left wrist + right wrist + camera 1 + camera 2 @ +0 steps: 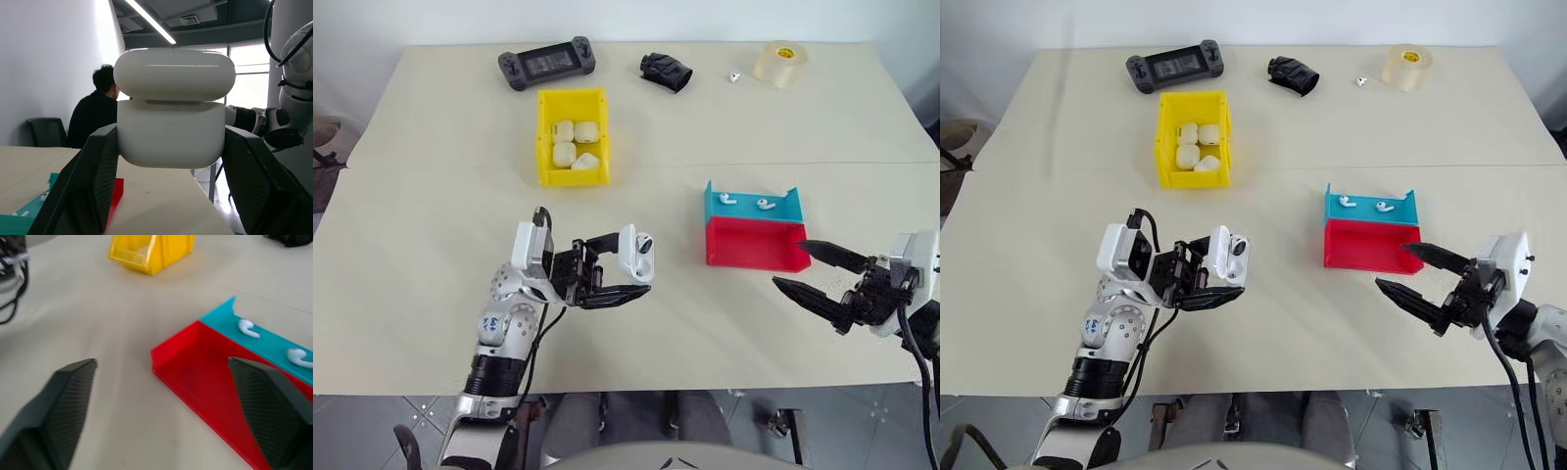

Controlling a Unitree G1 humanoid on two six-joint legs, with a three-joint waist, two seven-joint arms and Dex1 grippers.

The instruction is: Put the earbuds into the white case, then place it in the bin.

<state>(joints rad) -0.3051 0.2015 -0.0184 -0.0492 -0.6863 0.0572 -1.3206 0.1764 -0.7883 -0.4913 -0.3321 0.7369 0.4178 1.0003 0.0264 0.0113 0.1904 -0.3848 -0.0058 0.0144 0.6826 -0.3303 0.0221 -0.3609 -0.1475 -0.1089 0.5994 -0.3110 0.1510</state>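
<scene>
Two earbuds (744, 202) lie side by side in the blue tray (717, 206), well apart from the white case (633, 254) that must take them, and that gap is where trouble could start. At the left, the left fingers (620, 266) are clenched on the case and hold it off the surface (431, 245) with its lid flipped open; the glossy shell could slip or twist in that pinch if the arm swings, and a tilted case would make a poor target for a tiny bud. The yellow bin (545, 137) sits farther back on the surface, already holding several white cases (573, 142), so the last drop must land among them without bouncing out. In the middle, the red tray (754, 245) stands just in front of the blue one, touching it, and its wall lies between the right fingers (815, 271) and the earbuds. Those fingers are released, spread wide and empty, hovering near the red tray. The buds are small and smooth, so a pinch slightly off could flick one away. Along the far edge lie a game controller (546, 66), a black object (666, 70), a tiny white piece (734, 75) and a tape roll (779, 63), all clear of the work.
</scene>
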